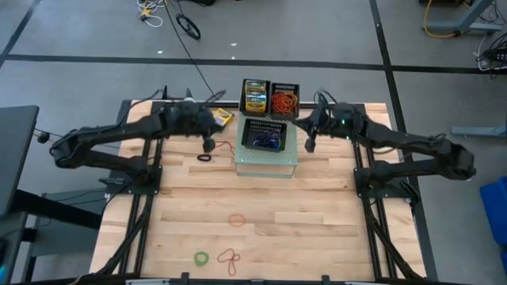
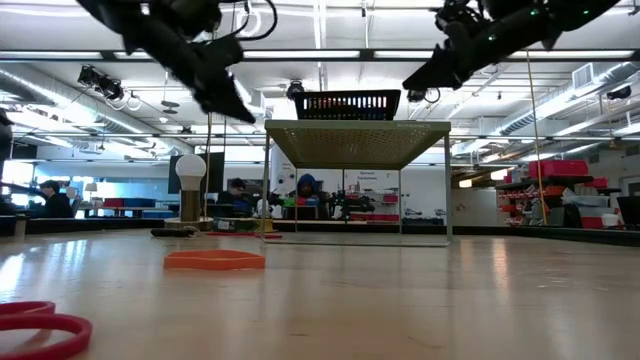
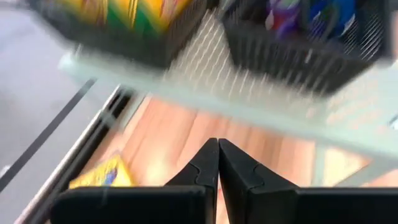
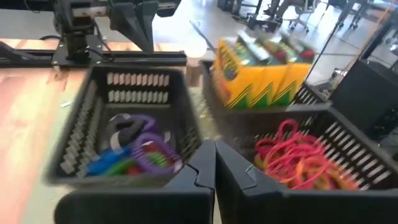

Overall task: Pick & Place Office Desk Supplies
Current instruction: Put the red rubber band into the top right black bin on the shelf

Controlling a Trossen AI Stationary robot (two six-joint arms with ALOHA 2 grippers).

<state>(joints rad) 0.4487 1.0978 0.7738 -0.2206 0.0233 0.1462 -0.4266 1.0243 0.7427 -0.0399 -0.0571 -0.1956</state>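
Left gripper jaws closed, empty | right gripper same

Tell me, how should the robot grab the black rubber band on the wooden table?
The small black rubber band lies flat beside the shut left gripper. Probably best: open the fingers, come straight down, and pinch one side of its thin loop.

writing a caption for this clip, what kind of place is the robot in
Probably a large open lab or workshop: exposed ceiling ducts and strip lights, a bare concrete floor with cables, and people seated at workstations beyond the wooden table.
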